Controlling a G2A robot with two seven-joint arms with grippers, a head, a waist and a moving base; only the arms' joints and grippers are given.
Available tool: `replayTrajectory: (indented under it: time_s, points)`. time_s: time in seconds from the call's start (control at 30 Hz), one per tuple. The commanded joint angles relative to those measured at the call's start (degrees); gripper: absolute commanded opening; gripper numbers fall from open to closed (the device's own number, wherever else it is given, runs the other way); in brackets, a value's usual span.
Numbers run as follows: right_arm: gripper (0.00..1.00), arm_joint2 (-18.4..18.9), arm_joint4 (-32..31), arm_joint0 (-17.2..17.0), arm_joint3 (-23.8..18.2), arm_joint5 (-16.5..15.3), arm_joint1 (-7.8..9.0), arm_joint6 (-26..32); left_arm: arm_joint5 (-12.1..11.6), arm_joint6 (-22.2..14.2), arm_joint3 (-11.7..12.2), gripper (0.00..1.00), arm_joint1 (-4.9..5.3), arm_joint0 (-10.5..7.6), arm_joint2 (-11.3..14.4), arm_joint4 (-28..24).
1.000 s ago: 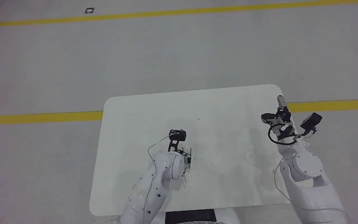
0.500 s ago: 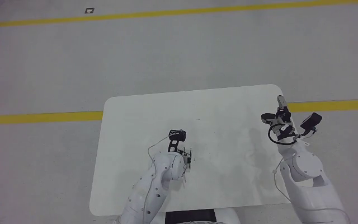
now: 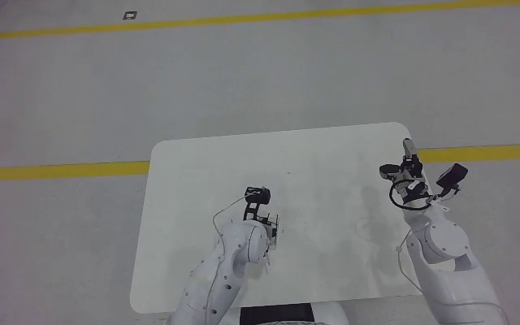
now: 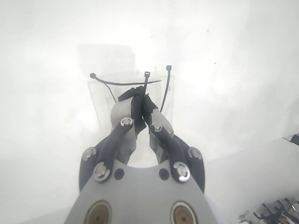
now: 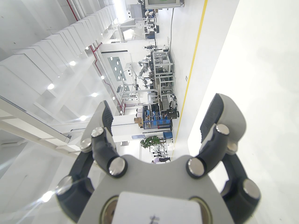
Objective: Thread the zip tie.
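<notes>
In the left wrist view, my left gripper (image 4: 141, 94) is shut on a black zip tie (image 4: 146, 80), whose head sticks up past the fingertips. Two more black zip ties lie close by: one (image 4: 121, 84) runs crosswise behind the held tie, the other (image 4: 165, 87) lies alongside it. All three are over a clear plastic bag (image 4: 102, 103) on the white table (image 4: 222, 71). From above, the left gripper (image 3: 258, 196) is near the table's middle. My right gripper (image 5: 161, 106) stands open and empty at the table's right edge (image 3: 399, 161).
The white table (image 3: 325, 162) stands on a grey floor with yellow lines (image 3: 73, 170). Beyond my right gripper, a large hall with machinery (image 5: 158, 71) shows far off.
</notes>
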Motion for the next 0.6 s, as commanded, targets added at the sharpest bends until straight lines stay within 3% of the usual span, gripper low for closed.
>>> replayTrajectory:
  time_s: [0.0,0.13,0.27,0.37,0.57]
  points:
    - [1.0,0.0,0.0,0.0,0.0,0.0,0.0,0.0,-0.47,-1.59,-3.84,0.0,0.31,1.17,-0.19,0.55]
    - [1.0,0.0,0.0,0.0,0.0,0.0,0.0,0.0,-2.61,-5.35,-9.96,0.0,0.99,3.02,-1.81,0.01]
    - [1.0,0.0,0.0,0.0,0.0,0.0,0.0,0.0,-6.24,-8.81,-14.18,0.0,1.73,4.04,-5.04,-3.34]
    - [1.0,0.0,0.0,0.0,0.0,0.0,0.0,0.0,-9.22,-9.83,-15.75,0.0,2.32,4.8,-8.68,-8.39]
    - [1.0,0.0,0.0,0.0,0.0,0.0,0.0,0.0,-15.73,-9.83,-15.94,0.0,3.95,6.34,-15.0,-19.47]
